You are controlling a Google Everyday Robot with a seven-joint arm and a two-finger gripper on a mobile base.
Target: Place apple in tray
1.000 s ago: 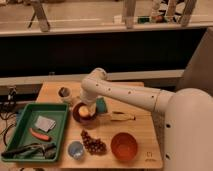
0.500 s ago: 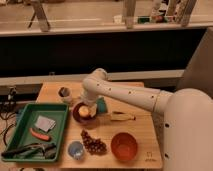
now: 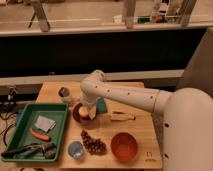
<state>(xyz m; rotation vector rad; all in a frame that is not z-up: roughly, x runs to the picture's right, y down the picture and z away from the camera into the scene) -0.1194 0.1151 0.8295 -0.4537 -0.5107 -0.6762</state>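
Camera view: my claw [image 3: 90, 114] is hanging low over the dark bowl [image 3: 76, 117], right by the apple [image 3: 83, 111].
The apple is sitting in that bowl, just beside my claw, and I cannot tell if my claw is apart, together or squeezing it. The green tray [image 3: 22, 126] is lying off to the picture's left of my claw, apart from the dark bowl. The grapes [image 3: 93, 145] are lying in front of my claw, and the orange bowl [image 3: 124, 146] is sitting front-right of it.
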